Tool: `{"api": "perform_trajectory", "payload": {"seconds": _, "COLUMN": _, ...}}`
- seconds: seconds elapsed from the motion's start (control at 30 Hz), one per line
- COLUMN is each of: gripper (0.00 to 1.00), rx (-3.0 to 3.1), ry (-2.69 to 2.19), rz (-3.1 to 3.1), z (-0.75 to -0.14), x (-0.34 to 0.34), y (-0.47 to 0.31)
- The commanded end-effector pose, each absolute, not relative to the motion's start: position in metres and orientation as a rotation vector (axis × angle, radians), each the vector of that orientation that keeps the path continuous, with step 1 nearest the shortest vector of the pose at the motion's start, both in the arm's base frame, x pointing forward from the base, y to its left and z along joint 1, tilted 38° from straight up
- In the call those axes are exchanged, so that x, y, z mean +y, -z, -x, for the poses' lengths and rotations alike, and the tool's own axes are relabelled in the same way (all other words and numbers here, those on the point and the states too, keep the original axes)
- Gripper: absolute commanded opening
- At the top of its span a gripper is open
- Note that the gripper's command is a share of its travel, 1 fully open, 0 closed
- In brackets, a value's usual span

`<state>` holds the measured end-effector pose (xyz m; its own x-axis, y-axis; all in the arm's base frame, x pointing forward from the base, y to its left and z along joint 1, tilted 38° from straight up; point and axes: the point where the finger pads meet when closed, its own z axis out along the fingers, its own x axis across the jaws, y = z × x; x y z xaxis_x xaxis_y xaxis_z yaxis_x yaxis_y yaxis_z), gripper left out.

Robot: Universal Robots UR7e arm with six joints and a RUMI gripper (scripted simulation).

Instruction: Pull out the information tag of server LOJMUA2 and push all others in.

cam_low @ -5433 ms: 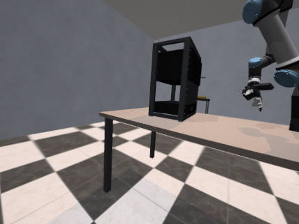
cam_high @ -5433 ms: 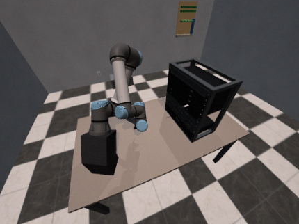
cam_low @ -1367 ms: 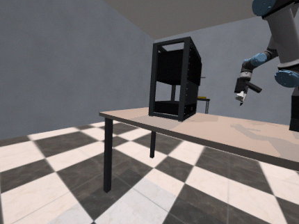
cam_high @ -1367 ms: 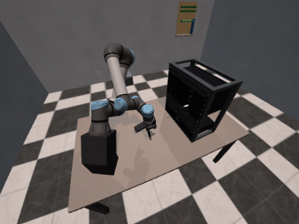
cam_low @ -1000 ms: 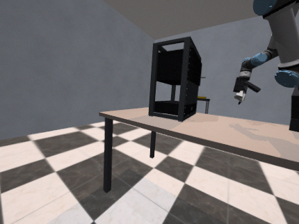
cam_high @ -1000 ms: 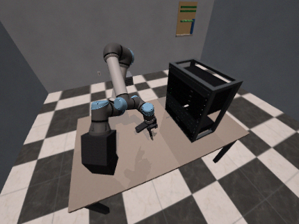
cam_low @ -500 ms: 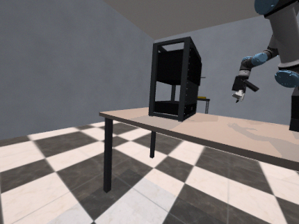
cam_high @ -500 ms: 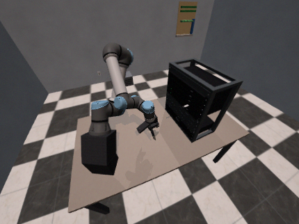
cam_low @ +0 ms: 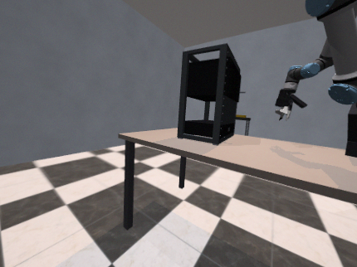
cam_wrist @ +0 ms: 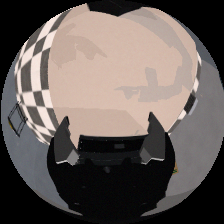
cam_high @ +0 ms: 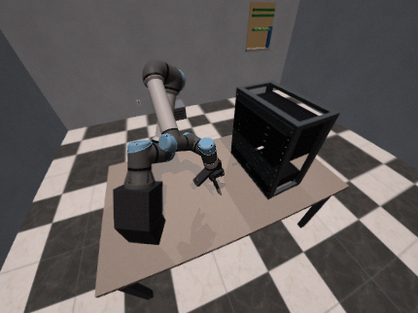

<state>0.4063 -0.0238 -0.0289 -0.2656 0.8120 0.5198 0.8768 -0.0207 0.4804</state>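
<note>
A black open-frame server rack (cam_high: pixel 279 136) stands on the right part of the beige table; it also shows in the exterior view (cam_low: pixel 209 94). A small light tag (cam_high: pixel 261 148) sticks out a little from its front face, and a thin one shows at the rack's side in the exterior view (cam_low: pixel 242 92). The printed service tags are too small to read. My gripper (cam_high: pixel 210 179) hangs open and empty above the table, left of the rack's front and well apart from it. It also shows in the exterior view (cam_low: pixel 285 111). In the wrist view my two fingers frame bare table top.
The arm's black base box (cam_high: pixel 138 211) stands at the table's left side. The table's right edge lies close behind the rack. A poster (cam_high: pixel 260 25) hangs on the back wall.
</note>
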Motion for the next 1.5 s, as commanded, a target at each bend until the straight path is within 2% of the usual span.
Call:
{"api": "perform_trajectory", "payload": {"seconds": 0.0, "gripper": 1.00, "rx": -2.184, "ry": 1.161, "rz": 1.851, "z": -0.411, "x": -0.031, "y": 0.027}}
{"api": "perform_trajectory", "payload": {"seconds": 1.47, "gripper": 1.00, "rx": -2.532, "ry": 1.111, "rz": 1.839, "z": -0.439, "x": -0.076, "y": 0.007}}
